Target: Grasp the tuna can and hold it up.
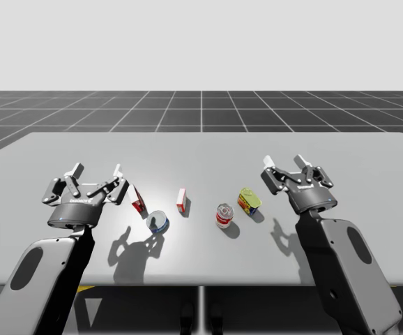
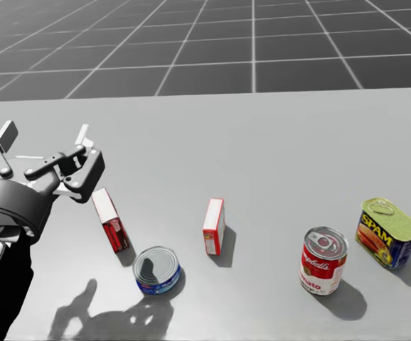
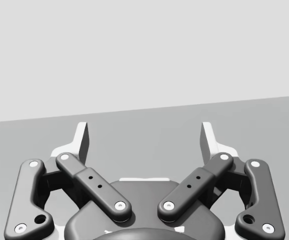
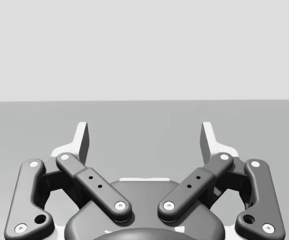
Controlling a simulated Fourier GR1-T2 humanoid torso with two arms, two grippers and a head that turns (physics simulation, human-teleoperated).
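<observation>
**Left claw** (image 1: 97, 174): fingers spread wide, holding nothing. It hangs over the near left part of the tabletop (image 1: 208, 150), behind and to the left of the nearer red-and-white box. It is apart from every item.

**Right claw** (image 1: 285, 167): fingers spread wide, holding nothing. It hangs over the right part of the tabletop, just beyond the blue-and-yellow rectangular can.

**Tuna can** (image 2: 156, 270): low and round, with a blue wall and a silver lid. It sits flat on its base near the front edge, just beside the foot of the nearer red-and-white box. It lies right of the left claw and nearer to me.

**Step in hand, as judged:** the approach, with no grasp begun yet.
- The left claw is the closer one and suits the job.
- Bring it over the can and tip the wrist down.
- Set the fingers astride the wall on the sides away from the box, so no finger knocks it.
- The wall is shallow, so seat the fingers low, close to the tabletop.
- Close until both fingers bear on the can, and only then lift straight up.

**Count:**
- Claws: two.
- Tuna can: one.
- Red-and-white boxes: two, both standing on end. The nearer red-and-white box (image 2: 111, 220) is at left and the second red-and-white box (image 2: 213, 226) is at centre.
- Tall red-and-white round can (image 2: 323, 260): one.
- Blue-and-yellow rectangular can (image 2: 388, 233): one.
- Cans in all: three.
</observation>
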